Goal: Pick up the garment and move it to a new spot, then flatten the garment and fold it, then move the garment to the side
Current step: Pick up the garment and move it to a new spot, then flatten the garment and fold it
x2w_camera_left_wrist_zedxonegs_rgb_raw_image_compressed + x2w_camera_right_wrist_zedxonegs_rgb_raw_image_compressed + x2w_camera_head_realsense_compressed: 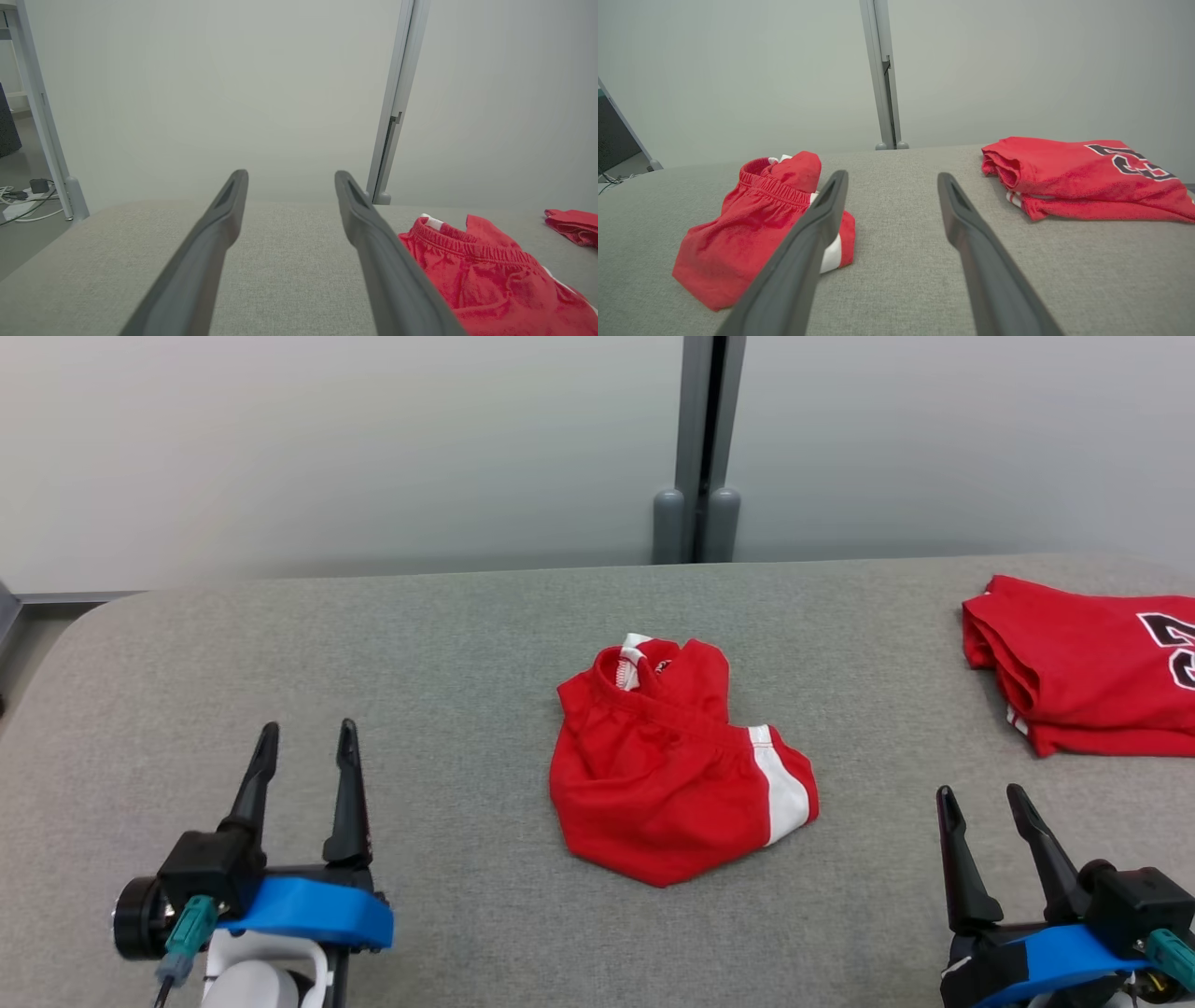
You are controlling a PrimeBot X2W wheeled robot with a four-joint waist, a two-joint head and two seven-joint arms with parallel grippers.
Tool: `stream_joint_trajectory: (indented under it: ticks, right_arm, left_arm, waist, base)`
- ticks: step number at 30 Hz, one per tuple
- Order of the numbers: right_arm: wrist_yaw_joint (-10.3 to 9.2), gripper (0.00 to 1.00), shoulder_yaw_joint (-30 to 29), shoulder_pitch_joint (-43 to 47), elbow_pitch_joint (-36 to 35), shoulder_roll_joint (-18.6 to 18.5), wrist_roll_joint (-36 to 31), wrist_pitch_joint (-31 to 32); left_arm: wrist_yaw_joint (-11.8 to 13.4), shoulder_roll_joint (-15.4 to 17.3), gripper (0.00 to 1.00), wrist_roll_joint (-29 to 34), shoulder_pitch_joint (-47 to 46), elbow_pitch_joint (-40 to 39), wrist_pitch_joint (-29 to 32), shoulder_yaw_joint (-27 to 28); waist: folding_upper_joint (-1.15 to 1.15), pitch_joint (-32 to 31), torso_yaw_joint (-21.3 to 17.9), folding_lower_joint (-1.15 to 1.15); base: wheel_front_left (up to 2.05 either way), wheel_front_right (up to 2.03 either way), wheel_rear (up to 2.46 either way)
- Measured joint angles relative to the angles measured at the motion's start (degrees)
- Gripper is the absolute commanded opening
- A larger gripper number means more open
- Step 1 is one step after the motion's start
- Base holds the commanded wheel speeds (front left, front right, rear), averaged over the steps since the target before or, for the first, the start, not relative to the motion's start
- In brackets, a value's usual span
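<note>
Lying bunched, shorts (653, 784), jersey (1074, 663) edge-cropped

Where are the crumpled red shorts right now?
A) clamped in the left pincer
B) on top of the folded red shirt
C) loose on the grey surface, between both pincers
C: the shorts lie on the grey surface, clear of the open left pincer and open right pincer.

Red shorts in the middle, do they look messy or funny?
Yes. The red shorts lie crumpled in a heap on the grey surface, with the waistband bunched up, not flat. The red jersey at the right is neatly folded by comparison.
</note>
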Motion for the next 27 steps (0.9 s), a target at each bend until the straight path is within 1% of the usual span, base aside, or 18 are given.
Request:
stream_joint_trajectory:
  ticks: [5,13,19,27]
  right_arm:
    - [0.00,1.00,-0.23,0.33,-0.43,0.00,-0.29,0.52]
    - [0.00,1.00,-0.54,1.61,-0.65,0.00,-0.46,1.14]
    - [0.00,1.00,-0.74,2.20,-0.64,0.00,-0.88,1.65]
    - [0.00,1.00,-0.70,2.20,-0.63,0.00,-1.02,2.07]
  left_arm:
    - [0.07,0.40,1.00,1.54,3.73,-2.48,-0.01,2.07]
    - [0.25,-0.57,1.00,2.65,8.23,-3.98,-0.01,4.47]
    - [-0.32,-1.58,1.00,3.46,8.65,-3.86,-0.01,5.11]
    - [-1.29,-2.08,1.00,4.26,8.65,-3.54,-0.01,5.91]
  waist:
    - [0.00,-0.42,1.49,0.00]
    - [0.00,-1.04,2.99,0.00]
    - [0.00,-1.08,3.77,0.00]
    - [0.00,-1.17,3.85,0.00]
  base:
    - [0.00,0.00,0.00]
    - [0.00,0.00,0.00]
    - [0.00,0.00,0.00]
    - [0.00,0.00,0.00]
